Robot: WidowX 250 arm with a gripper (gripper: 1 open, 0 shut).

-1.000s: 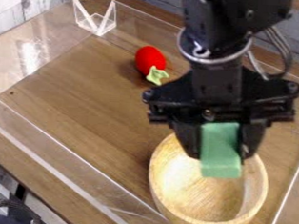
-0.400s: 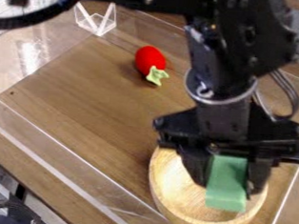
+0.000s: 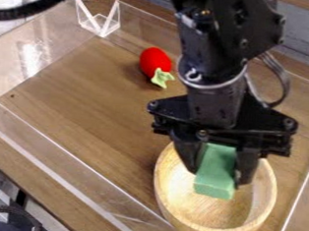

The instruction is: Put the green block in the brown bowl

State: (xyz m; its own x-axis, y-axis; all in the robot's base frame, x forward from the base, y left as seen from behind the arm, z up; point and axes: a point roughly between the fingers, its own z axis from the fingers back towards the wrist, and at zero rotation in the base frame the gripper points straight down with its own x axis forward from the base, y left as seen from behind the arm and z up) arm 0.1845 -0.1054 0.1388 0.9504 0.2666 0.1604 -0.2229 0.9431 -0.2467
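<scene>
Basically no legible writing or labels anywhere. Count: 1 green block (image 3: 218,172), 1 brown bowl (image 3: 179,203), 1 red strawberry toy (image 3: 155,63), 1 clear stand (image 3: 97,18) at back. Gripper (image 3: 219,151) pinches the block's upper end between its fingers, block hanging tilted over the bowl's inside, w/ wooden table (image 3: 79,103) underneath.

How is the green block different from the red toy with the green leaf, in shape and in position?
The green block is a plain flat bar; the red toy is rounded, with a green leaf. The block is held in the gripper over the brown bowl; the toy lies free on the table. Both are small.
</scene>
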